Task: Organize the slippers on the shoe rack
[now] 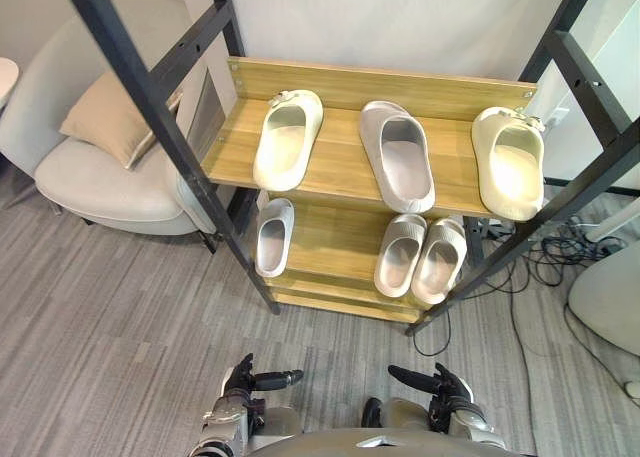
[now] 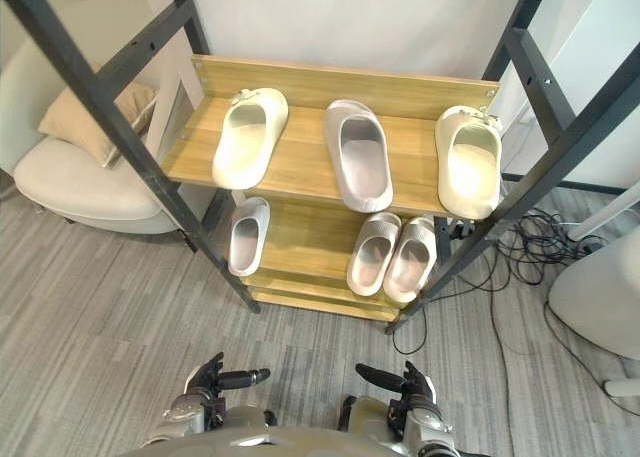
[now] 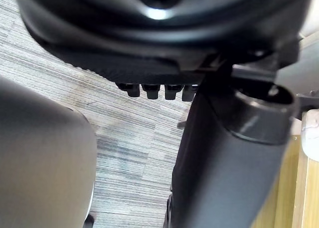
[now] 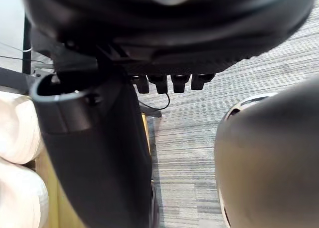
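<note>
Shoe rack (image 1: pixel 340 169) sits beyond our left hand (image 1: pixel 245 382) and right hand (image 1: pixel 445 385), both slack, empty. Reaching in could clip its posts (image 1: pixel 165 127).

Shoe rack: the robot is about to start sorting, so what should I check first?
1. Hands free: left hand and right hand hang low before the wooden, black-framed shoe rack, open and empty: ok.
2. Cream pair together: left cream foam slipper and right cream foam slipper sit at opposite ends of the top shelf, a large grey foam slipper between them: not ok.
3. Right cream foam slipper fully on the shelf: cannot tell.
4. Pair of small grey slippers, lower shelf right, side by side: ok.
5. Single small grey slipper, lower shelf left, has no partner beside it: not ok.
</note>
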You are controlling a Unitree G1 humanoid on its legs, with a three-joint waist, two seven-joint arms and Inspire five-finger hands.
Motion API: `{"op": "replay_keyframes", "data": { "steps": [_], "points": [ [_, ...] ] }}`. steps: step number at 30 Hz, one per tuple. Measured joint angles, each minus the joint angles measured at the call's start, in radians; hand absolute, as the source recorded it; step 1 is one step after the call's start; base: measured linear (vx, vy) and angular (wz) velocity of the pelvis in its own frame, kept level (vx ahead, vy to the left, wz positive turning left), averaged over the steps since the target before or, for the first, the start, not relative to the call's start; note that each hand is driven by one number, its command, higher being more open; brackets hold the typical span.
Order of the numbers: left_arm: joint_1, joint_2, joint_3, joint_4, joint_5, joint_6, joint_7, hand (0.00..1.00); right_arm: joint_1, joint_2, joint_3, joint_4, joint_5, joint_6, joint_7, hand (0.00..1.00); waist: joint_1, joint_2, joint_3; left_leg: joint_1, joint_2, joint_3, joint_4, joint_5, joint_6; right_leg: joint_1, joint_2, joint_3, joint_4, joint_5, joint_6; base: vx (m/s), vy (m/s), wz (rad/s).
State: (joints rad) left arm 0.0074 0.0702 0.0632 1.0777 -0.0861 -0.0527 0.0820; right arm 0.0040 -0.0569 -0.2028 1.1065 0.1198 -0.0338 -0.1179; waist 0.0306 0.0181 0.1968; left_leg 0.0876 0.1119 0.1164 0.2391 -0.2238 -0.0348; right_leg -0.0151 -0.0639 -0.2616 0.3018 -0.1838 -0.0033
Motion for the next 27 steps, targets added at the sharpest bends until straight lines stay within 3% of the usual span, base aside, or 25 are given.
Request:
{"op": "replay_keyframes", "data": {
  "steps": [1, 2, 4, 6, 7, 8, 9, 10, 11, 12, 13, 16, 22, 27],
  "points": [
    [0.000, 0.002, 0.000, -0.002, 0.012, -0.001, -0.002, 1.00, 0.009, 0.008, -0.019, -0.004, 0.002, -0.008, -0.002, 1.00, -0.001, -0.003, 0.001, -0.004, 0.012, -0.013, 0.043, -0.006, -0.022, 0.036, 0.010, -0.014, -0.033, 0.000, 0.000, 0.13, -0.086, 0.13],
    [0.000, 0.002, 0.000, -0.002, 0.014, -0.001, -0.002, 1.00, 0.010, 0.009, -0.021, -0.004, 0.002, -0.009, -0.003, 1.00, -0.001, -0.003, 0.002, -0.006, 0.014, -0.013, 0.054, -0.007, -0.025, 0.040, 0.011, -0.015, -0.037, 0.000, 0.000, 0.11, -0.056, 0.20],
    [-0.001, -0.001, 0.004, -0.016, 0.018, -0.001, -0.003, 1.00, 0.013, 0.014, -0.022, -0.006, 0.008, -0.012, -0.003, 1.00, -0.001, -0.007, 0.006, -0.065, 0.030, -0.013, 0.200, -0.021, -0.047, 0.068, 0.016, -0.026, -0.058, 0.000, 0.000, 0.08, -0.021, 0.13],
    [-0.003, -0.010, 0.042, -0.050, 0.017, -0.002, -0.002, 1.00, 0.033, 0.020, -0.019, -0.039, 0.022, -0.013, -0.002, 1.00, 0.012, -0.011, 0.020, -0.191, 0.064, -0.013, 0.490, 0.003, -0.089, 0.125, 0.014, -0.028, -0.093, 0.000, 0.000, 0.05, 0.035, 0.01],
    [-0.002, -0.010, 0.044, -0.054, 0.017, -0.003, -0.001, 1.00, 0.038, 0.019, -0.017, -0.044, 0.028, -0.013, -0.003, 1.00, 0.016, -0.010, 0.021, -0.198, 0.065, -0.013, 0.506, -0.011, -0.084, 0.136, 0.014, -0.021, -0.100, 0.000, 0.000, 0.07, 0.093, -0.10],
    [-0.002, -0.012, 0.044, -0.055, 0.017, -0.005, -0.001, 1.00, 0.039, 0.017, -0.017, -0.046, 0.031, -0.013, -0.004, 1.00, 0.018, -0.008, 0.023, -0.198, 0.065, -0.015, 0.502, -0.029, -0.081, 0.143, 0.013, -0.016, -0.105, 0.001, 0.001, 0.07, 0.182, -0.27],
    [-0.003, -0.012, 0.042, -0.058, 0.013, -0.004, -0.002, 1.00, 0.032, 0.016, -0.019, -0.046, 0.039, -0.013, -0.005, 1.00, 0.017, -0.005, 0.027, -0.210, 0.047, -0.032, 0.401, -0.071, -0.067, 0.150, 0.002, 0.004, -0.116, 0.008, 0.013, 0.06, 0.177, -0.28],
    [-0.003, -0.012, 0.042, -0.059, 0.011, -0.004, -0.002, 1.00, 0.030, 0.017, -0.020, -0.046, 0.039, -0.013, -0.005, 1.00, 0.017, -0.006, 0.028, -0.211, 0.039, -0.044, 0.369, -0.072, -0.065, 0.149, -0.003, 0.010, -0.117, 0.009, 0.017, 0.07, 0.241, -0.44],
    [-0.002, -0.013, 0.041, -0.062, 0.007, -0.004, -0.001, 1.00, 0.029, 0.016, -0.021, -0.049, 0.039, -0.013, -0.006, 1.00, 0.017, -0.002, 0.032, -0.211, 0.016, -0.106, 0.213, -0.038, -0.054, 0.142, -0.012, 0.031, -0.117, 0.010, 0.039, 0.05, 0.190, -0.31],
    [0.000, -0.020, 0.040, -0.062, 0.007, -0.004, 0.000, 1.00, 0.030, 0.011, -0.022, -0.052, 0.039, -0.013, -0.006, 1.00, 0.017, 0.008, 0.028, -0.209, 0.015, -0.122, 0.171, -0.001, -0.057, 0.137, -0.008, 0.037, -0.116, 0.008, 0.052, 0.09, 0.228, -0.35],
    [-0.003, -0.009, 0.042, -0.055, -0.002, -0.003, 0.001, 1.00, 0.036, 0.020, -0.022, -0.049, 0.039, -0.010, -0.014, 1.00, 0.018, -0.013, 0.025, -0.190, -0.016, -0.099, 0.140, 0.022, -0.031, 0.135, -0.033, 0.059, -0.125, 0.010, 0.070, 0.10, 0.174, -0.18],
    [0.000, 0.003, 0.040, -0.052, -0.001, -0.001, 0.004, 1.00, 0.049, 0.034, -0.020, -0.054, 0.039, -0.009, -0.013, 1.00, 0.019, -0.042, 0.011, -0.169, -0.059, -0.064, 0.126, 0.022, -0.018, 0.143, -0.079, 0.081, -0.150, 0.014, 0.081, 0.15, 0.215, -0.20],
    [0.006, 0.011, 0.000, -0.034, -0.001, -0.001, 0.002, 1.00, 0.056, 0.034, -0.021, -0.051, 0.039, -0.010, -0.013, 1.00, 0.016, -0.041, -0.009, -0.097, -0.092, -0.044, 0.043, 0.040, 0.008, 0.178, -0.102, 0.097, -0.183, 0.020, 0.091, 0.06, 0.042, -0.10],
    [0.007, 0.024, -0.045, -0.019, 0.000, 0.000, 0.002, 1.00, 0.058, 0.031, -0.010, -0.052, 0.050, -0.012, -0.019, 1.00, 0.010, -0.038, -0.025, -0.060, -0.081, -0.045, -0.023, 0.075, -0.001, 0.179, -0.085, 0.111, -0.189, 0.024, 0.092, -0.01, -0.068, -0.09]
  ]
}}
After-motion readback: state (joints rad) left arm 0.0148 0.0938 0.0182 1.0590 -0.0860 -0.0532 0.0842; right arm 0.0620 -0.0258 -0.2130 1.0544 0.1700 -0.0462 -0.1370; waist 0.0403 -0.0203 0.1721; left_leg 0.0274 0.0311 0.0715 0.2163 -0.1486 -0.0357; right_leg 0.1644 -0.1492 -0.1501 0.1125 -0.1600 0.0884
